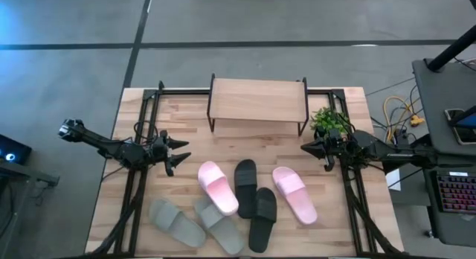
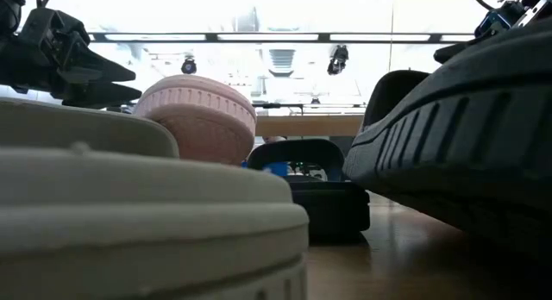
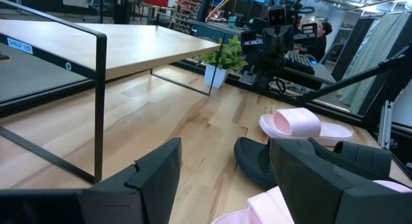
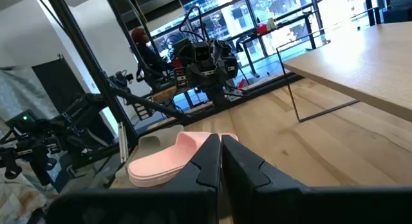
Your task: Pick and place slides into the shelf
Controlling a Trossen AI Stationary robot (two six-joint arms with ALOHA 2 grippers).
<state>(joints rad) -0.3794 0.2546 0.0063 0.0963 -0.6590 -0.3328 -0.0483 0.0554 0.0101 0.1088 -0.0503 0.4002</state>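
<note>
Slides [image 1: 239, 204]: all six lay on the counter [image 1: 342, 222], in front of the shelf [image 1: 257, 101].
Left hand [image 1: 181, 152]: fingers apart, near a pink slide [image 1: 218, 187].
Right hand [image 1: 305, 147]: fingers together, waiting.
Advice: grip the strap squarely.

A grey floor [image 1: 67, 36] crossed by dark lines surrounds the wooden worktop [image 1: 134, 114]. A dark desk [image 1: 439, 103] with a keyboard [image 1: 455, 193] and yellow cables [image 1: 398, 110] stands beside it. Bright windows [image 2: 285, 11] fill the far wall.
</note>
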